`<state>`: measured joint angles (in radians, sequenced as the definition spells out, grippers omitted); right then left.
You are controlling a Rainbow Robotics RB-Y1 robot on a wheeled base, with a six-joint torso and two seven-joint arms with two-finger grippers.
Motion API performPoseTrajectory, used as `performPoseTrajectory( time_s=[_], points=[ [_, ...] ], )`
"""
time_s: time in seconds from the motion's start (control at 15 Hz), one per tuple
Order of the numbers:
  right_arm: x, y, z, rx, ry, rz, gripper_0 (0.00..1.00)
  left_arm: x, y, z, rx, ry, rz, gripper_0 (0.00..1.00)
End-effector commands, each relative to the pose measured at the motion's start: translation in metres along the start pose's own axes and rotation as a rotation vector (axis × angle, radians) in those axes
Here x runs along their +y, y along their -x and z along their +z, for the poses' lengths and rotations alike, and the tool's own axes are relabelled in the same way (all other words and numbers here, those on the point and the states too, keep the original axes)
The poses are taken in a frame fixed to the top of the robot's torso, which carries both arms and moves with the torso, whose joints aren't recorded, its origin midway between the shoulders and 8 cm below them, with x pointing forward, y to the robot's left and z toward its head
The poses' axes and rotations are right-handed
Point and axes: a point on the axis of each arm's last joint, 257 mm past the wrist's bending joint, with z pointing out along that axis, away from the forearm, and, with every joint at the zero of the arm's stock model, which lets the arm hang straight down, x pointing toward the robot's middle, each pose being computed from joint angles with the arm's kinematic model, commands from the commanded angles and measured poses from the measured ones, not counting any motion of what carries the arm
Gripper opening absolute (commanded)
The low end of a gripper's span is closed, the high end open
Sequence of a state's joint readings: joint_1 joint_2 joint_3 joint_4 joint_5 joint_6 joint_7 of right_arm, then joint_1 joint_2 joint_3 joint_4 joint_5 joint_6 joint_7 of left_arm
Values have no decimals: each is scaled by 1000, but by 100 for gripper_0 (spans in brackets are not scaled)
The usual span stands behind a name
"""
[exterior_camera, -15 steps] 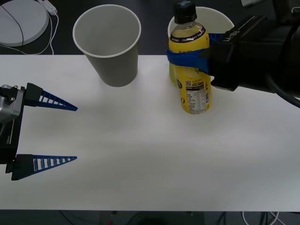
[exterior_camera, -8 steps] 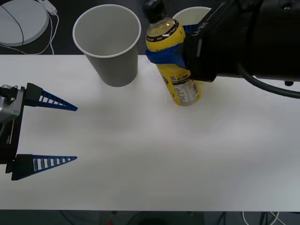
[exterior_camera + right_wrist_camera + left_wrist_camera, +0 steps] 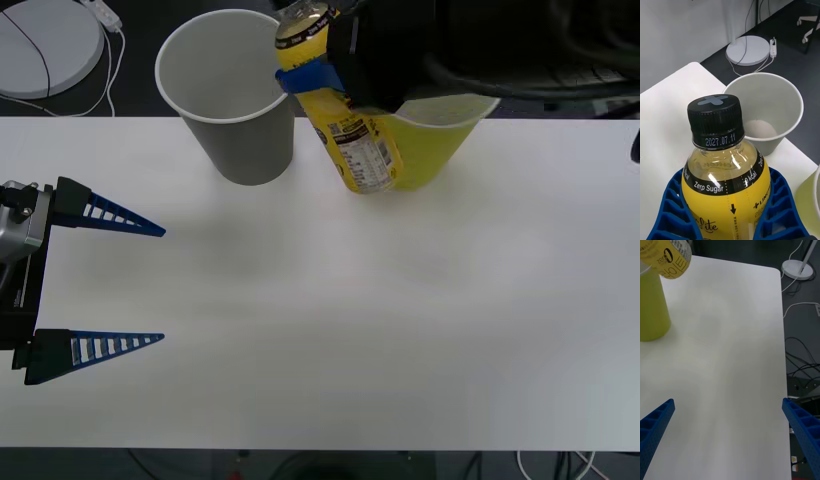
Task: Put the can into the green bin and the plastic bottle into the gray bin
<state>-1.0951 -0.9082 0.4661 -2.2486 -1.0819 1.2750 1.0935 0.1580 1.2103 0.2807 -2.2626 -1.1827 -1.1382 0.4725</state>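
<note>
My right gripper (image 3: 312,77) is shut on the plastic bottle (image 3: 355,150), a yellow bottle with a black cap, held tilted above the table. Its cap end leans over the near rim of the gray bin (image 3: 232,100), and its base hangs in front of the green bin (image 3: 445,140). In the right wrist view the bottle (image 3: 720,165) sits between the blue fingers (image 3: 780,210), with the gray bin (image 3: 769,108) just beyond the cap. My left gripper (image 3: 100,285) rests open at the table's left side. The can is out of view.
A white round base (image 3: 45,45) with a cable lies on the dark floor beyond the table's far left corner. The left wrist view shows the green bin (image 3: 651,311), the table's edge (image 3: 783,333) and cables on the floor.
The right arm has carried the bottle left and farther back, from in front of the green bin to the gray bin's rim, tilting it more. The left arm has not moved.
</note>
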Motion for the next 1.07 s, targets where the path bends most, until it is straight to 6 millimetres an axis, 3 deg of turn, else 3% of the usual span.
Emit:
performPoseTrajectory(
  time_s=[0.07, 0.47, 1.07],
  points=[
    [0, 10, 12, 27, -5, 14, 0, 0, 0, 0, 0, 0, 0, 100],
    [-4, 28, 43, 62, -7, 54, 0, 0, 0, 0, 0, 0, 0, 100],
    [-9, 72, 94, 110, -33, 142, 0, 0, 0, 0, 0, 0, 0, 100]
  ],
)
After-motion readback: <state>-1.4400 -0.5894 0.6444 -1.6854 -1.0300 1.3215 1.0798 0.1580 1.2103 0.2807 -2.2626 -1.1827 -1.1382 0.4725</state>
